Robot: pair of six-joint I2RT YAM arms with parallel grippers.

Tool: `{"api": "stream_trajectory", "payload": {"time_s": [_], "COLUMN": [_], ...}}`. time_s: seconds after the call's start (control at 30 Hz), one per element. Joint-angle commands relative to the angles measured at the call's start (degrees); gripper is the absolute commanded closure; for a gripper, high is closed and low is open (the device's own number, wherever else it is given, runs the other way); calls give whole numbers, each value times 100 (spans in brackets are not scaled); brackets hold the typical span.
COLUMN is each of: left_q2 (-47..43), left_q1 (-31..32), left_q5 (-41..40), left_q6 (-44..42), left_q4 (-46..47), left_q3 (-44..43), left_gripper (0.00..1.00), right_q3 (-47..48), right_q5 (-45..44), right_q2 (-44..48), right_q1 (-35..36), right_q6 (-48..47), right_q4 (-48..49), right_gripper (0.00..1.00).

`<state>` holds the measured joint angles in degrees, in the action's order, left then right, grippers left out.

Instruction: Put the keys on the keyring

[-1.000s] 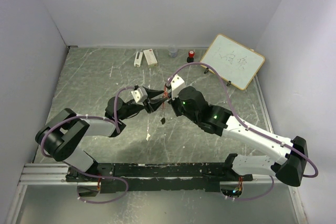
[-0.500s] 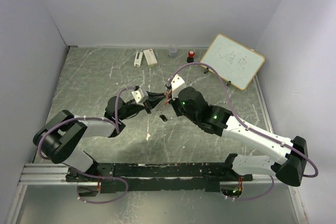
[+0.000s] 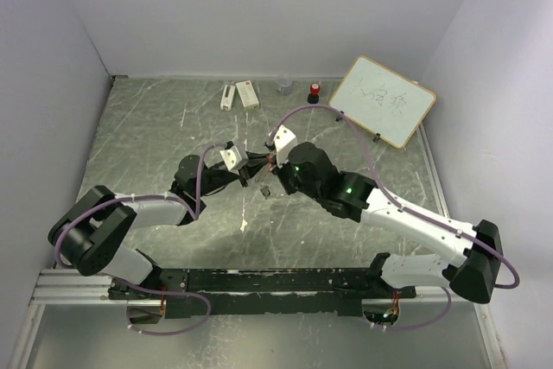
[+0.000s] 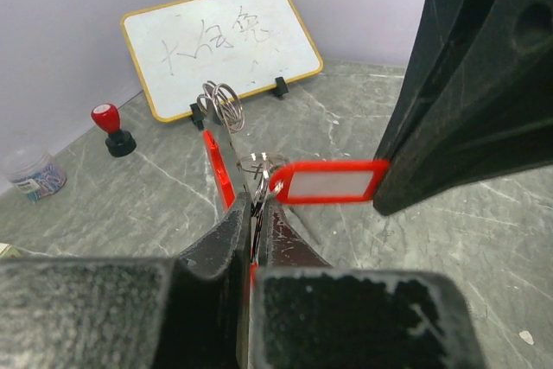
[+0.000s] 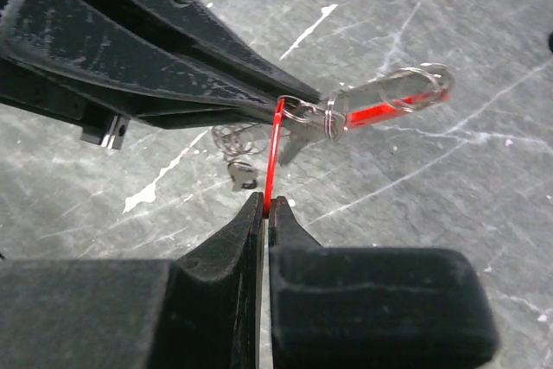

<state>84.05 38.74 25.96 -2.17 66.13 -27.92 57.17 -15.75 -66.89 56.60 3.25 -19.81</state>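
In the left wrist view my left gripper (image 4: 255, 200) is shut on the near end of the keyring (image 4: 223, 103). Its red oblong fob (image 4: 216, 166) runs away from the jaws to a silver ring coil. My right gripper (image 5: 265, 205) is shut on the edge of the red tag with a white label (image 4: 333, 183). That tag's small ring meets the keyring's rings (image 5: 328, 118) at the left fingertips (image 5: 259, 101). The two grippers meet above the table's middle, left gripper (image 3: 257, 164) beside right gripper (image 3: 275, 162). The black-tagged key (image 5: 242, 179) hangs in the air below them.
A whiteboard (image 3: 383, 101) leans at the back right. A red-capped stamp (image 3: 314, 91), a small jar (image 3: 284, 85) and white blocks (image 3: 239, 94) stand along the back wall. Walls close in the table on three sides.
My left gripper's jaws have closed onto the keyring. Both grippers have barely moved. The right gripper stayed shut on the red tag.
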Motion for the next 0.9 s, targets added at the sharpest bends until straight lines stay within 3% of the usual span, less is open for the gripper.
{"api": "stream_trajectory", "payload": {"time_s": [0.0,0.37,0.43,0.5,0.6,0.77,0.87], "left_q2": [-108,-161,-174,-189,-180,-134,-29], "left_q1": [24,18,2,-36,-116,-367,-526], "left_q5": [112,45,30,88,245,738,1148], "left_q6": [-170,-160,-156,-102,55,530,925], "left_q4": [33,671,750,810,1020,1599,2128], "left_q3": [-218,-41,-21,-33,-6,88,152], "left_gripper": [93,93,93,93,93,93,93], "right_q3": [250,549,395,258,57,-26,-199], "right_q5": [673,1875,1843,1483,598,-1183,-1361], "right_q2": [-176,-377,-93,260,839,1280,1347], "right_q1": [36,48,45,42,41,29,26], "right_q6": [-148,-307,-244,-134,87,363,283], "right_q4": [365,243,349,464,647,393,390], "right_gripper": [100,100,79,63,50,45,45]}}
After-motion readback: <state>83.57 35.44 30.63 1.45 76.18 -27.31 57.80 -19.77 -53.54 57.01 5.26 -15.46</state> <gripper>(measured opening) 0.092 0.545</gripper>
